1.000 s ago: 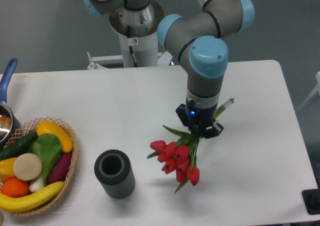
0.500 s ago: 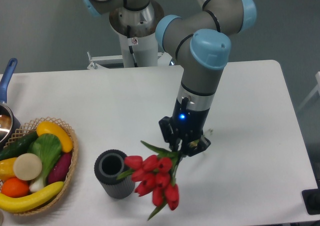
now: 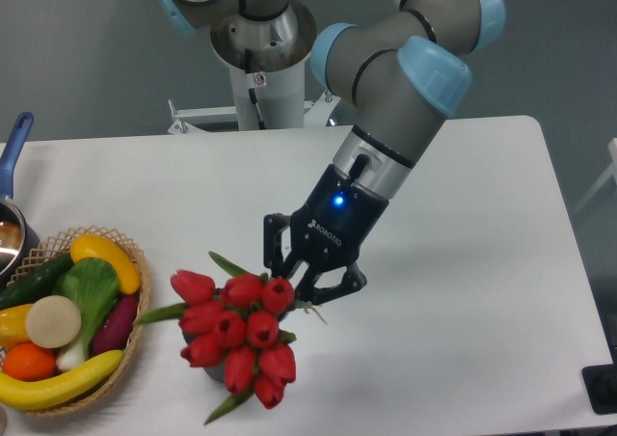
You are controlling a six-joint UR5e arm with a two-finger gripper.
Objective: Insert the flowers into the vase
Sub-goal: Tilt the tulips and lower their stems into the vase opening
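Observation:
The flowers (image 3: 236, 336) are a bunch of red tulips with green leaves, held in the air at the front of the table. My gripper (image 3: 301, 284) is shut on their stems, just right of the buds, with the arm leaning in from the upper right. The vase (image 3: 214, 370) is almost wholly hidden behind the buds; only a sliver of dark grey shows under them. The stem ends poke out just right of the gripper fingers.
A woven basket (image 3: 135, 340) of fruit and vegetables stands at the left front, close to the tulips. A pot with a blue handle (image 3: 13, 147) sits at the left edge. The robot base (image 3: 260, 79) stands behind the table.
The gripper has swung left and tilted, carrying the tulips from right of the vase to in front of it. The buds now cover the vase.

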